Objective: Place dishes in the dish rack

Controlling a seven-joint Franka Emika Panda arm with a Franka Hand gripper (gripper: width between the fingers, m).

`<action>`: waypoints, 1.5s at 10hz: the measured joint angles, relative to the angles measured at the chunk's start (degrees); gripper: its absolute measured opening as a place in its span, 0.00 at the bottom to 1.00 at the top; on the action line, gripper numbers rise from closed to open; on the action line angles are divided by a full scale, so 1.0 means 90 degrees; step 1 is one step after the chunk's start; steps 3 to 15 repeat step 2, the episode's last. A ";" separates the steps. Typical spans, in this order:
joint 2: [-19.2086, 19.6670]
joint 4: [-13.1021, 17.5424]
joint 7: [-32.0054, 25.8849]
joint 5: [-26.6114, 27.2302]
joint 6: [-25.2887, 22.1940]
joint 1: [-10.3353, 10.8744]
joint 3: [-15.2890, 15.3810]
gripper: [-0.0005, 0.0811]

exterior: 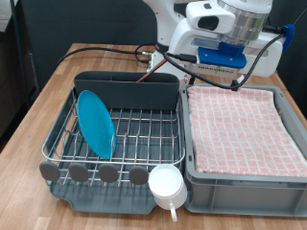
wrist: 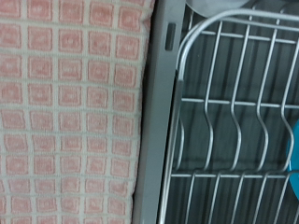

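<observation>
Wooden table [exterior: 38,96], dark wall running along the exterior view's top. Dish rack [exterior: 120,144] is sitting on it: dark grey tray, silver wire grid, tall grey cutlery caddy [exterior: 129,91] across the far side, round grey tabs [exterior: 91,173] along the near edge.

Light-blue plate [exterior: 96,123] is standing on edge in the wire slots toward the rack's left side, long axis upright, leaning slightly, face turned toward the exterior view's right. White mug [exterior: 168,187] is sitting at the rack's near right corner, mouth up, handle pointing toward the exterior view's bottom. Wooden spoon's handle is sticking up from the cutlery caddy in the exterior view.

Grey bin [exterior: 245,172] lined with pink checked cloth [exterior: 240,129] is sitting just beside the rack on the exterior view's right, walls touching or nearly so.

Arm is reaching in from the top right, hand hanging over the far end of the bin. Gripper [exterior: 233,84] is poking out below the blue-and-white wrist housing; fingers too small and hidden, so can't tell how far apart they are or whether anything's in them. Wrist view is looking straight down on the seam: cloth, bin wall, rack wires [wrist: 234,112], sliver of plate [wrist: 293,159] at the edge. No fingertips visible there.
</observation>
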 joint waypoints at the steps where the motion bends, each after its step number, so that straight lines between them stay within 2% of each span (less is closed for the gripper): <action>1: -0.0228 -0.0200 0.0063 -0.0050 -0.0001 0.0004 0.0022 0.99; 2: -0.0454 -0.0382 0.0105 -0.0092 -0.0016 0.0004 0.0048 0.99; 15: -0.0454 -0.0382 0.0105 -0.0092 -0.0016 0.0004 0.0048 0.99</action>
